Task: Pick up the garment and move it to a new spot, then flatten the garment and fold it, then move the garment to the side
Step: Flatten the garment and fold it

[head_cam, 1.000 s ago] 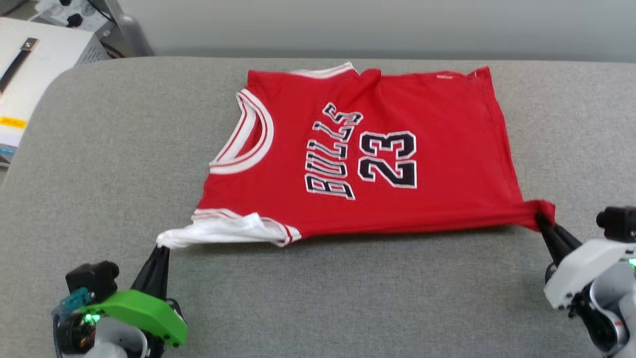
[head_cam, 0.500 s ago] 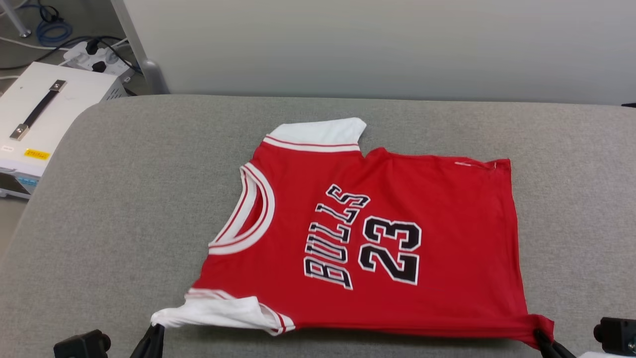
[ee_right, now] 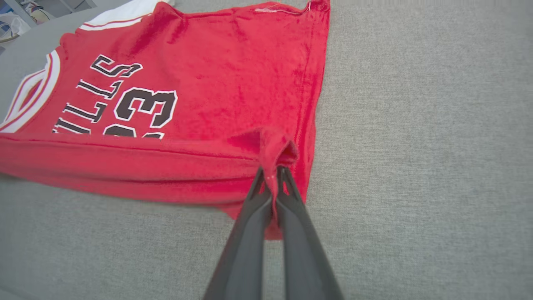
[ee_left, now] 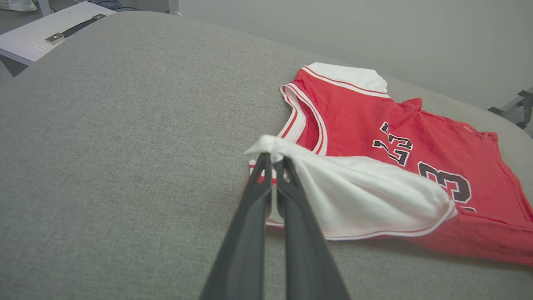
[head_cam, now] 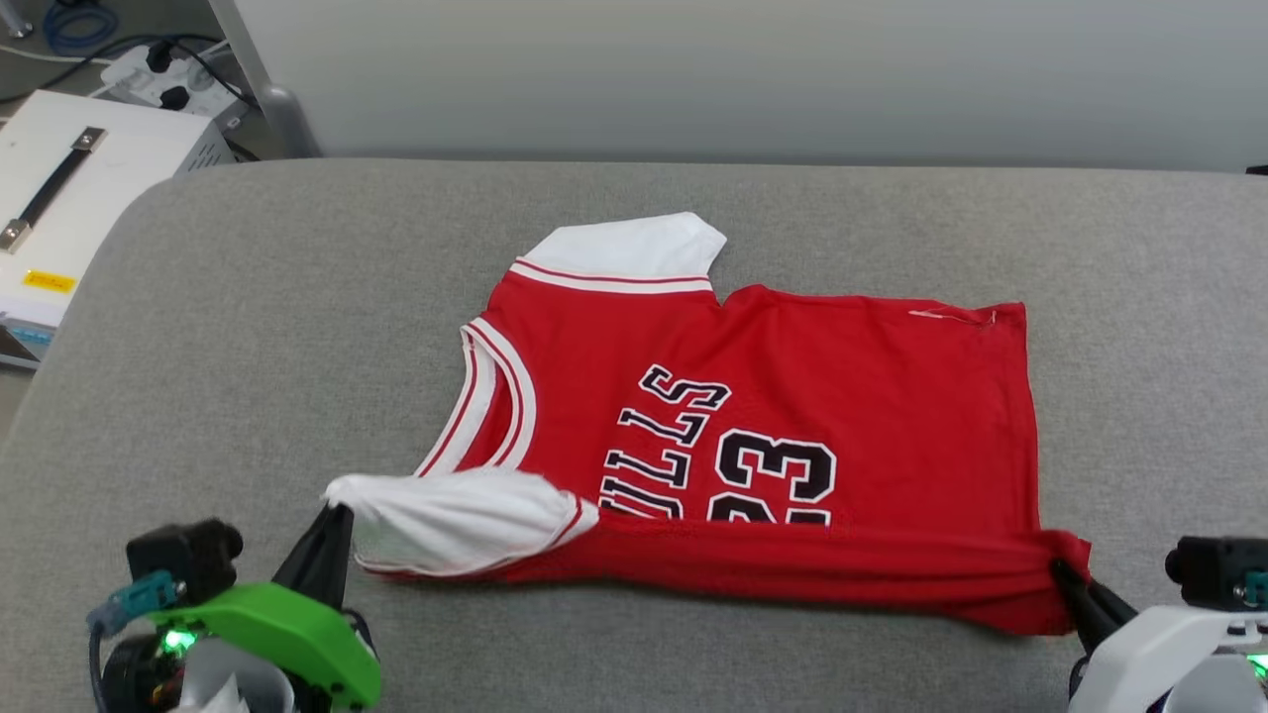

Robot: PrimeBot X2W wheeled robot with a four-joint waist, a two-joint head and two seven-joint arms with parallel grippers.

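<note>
- Table (head_cam: 248, 327): grey woven fabric cover, rounded corner at 10 o'clock.
- White case (head_cam: 119, 158): beyond the table at 10 o'clock. Black strap handle (head_cam: 50, 188) on top, yellow label (head_cam: 48, 282) near its front edge.
- Power strip (head_cam: 149, 69): white, dark plugs, 11 o'clock, beside a grey metal leg (head_cam: 263, 84).
- Blue cable (head_cam: 69, 15): coiled, 11 o'clock.
- Wall (head_cam: 743, 69): pale, 12 o'clock.

the garment (head_cam: 892, 396) hides half its own number (head_cam: 778, 475).

1 garment (head_cam: 872, 396), 2 claws (head_cam: 335, 512) (head_cam: 1060, 568), 1 wht box (head_cam: 119, 163).
</note>
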